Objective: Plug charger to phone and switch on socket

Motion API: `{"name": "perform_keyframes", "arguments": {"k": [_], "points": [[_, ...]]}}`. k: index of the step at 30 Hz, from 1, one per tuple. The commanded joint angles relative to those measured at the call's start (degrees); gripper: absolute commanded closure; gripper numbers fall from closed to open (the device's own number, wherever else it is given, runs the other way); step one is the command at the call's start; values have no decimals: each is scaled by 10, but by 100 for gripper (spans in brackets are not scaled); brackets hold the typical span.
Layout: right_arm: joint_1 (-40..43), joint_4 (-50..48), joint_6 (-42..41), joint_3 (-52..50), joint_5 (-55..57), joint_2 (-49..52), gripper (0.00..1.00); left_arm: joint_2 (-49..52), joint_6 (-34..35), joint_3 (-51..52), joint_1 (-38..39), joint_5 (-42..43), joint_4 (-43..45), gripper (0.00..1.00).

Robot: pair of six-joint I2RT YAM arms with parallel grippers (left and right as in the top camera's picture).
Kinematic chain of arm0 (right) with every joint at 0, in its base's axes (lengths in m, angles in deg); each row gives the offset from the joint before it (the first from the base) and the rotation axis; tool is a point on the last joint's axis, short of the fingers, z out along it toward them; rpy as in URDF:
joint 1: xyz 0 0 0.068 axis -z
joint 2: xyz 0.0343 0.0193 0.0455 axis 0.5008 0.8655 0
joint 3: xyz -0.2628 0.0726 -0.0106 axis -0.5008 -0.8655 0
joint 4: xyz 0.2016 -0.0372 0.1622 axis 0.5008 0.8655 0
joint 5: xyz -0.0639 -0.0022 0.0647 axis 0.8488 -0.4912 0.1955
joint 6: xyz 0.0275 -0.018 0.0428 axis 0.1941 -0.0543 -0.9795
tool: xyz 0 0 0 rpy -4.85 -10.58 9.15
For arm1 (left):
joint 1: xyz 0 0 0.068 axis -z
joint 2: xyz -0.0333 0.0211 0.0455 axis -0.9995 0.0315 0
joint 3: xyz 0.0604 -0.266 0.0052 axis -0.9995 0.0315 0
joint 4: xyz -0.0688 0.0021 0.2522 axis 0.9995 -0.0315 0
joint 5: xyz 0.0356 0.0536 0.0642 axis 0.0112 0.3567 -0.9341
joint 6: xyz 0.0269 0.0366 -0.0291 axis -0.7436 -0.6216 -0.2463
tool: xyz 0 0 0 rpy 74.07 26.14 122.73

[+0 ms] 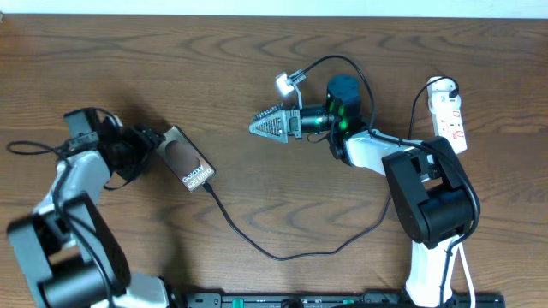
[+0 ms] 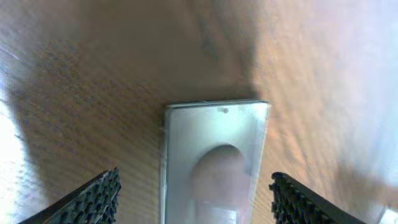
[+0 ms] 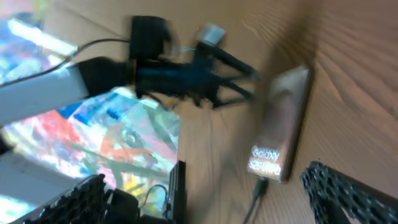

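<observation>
left gripper [image 2: 194, 178] spread astride phone [image 2: 214, 143] | right gripper [image 3: 204, 176] gaping, pointing toward phone

One phone [image 1: 187, 162], one charger [image 1: 257, 245], one socket [image 1: 449, 115], two end effectors [image 1: 152, 144] [image 1: 256, 126]

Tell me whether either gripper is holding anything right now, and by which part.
Nothing is held. The left gripper stands open astride the flat dark rectangular phone, clear of both long edges; the right gripper is open and empty.
</observation>
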Motion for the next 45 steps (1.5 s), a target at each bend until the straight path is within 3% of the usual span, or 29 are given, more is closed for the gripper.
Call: {"name": "perform_keyframes", "arguments": {"k": [1,10,13,14,16,21,31,39,45], "points": [[0,65,5,9,60,-5,1,-93,-71,2,3,76,-2,11],[17,233,41,14,137,-30,1,-249,-87,2,51,92,-39,10],[24,419,129,38,222,-70,1,-269,-87,2,70,93,-39,10],[26,553,181,70,306,-99,1,-274,-87,2,85,93,-41,10],[26,678,214,116,399,-131,1,-274,-87,2,98,92,-43,10],[44,872,243,228,583,-198,1,-273,-90,2,121,87,-43,10],[259,1009,327,367,560,-210,1,-273,-103,2,122,84,-43,10],[477,1028,394,373,448,-192,1,-273,-104,2,122,84,-45,10],[557,1058,473,373,371,-146,1,-273,-104,2,122,84,-45,10]]}}
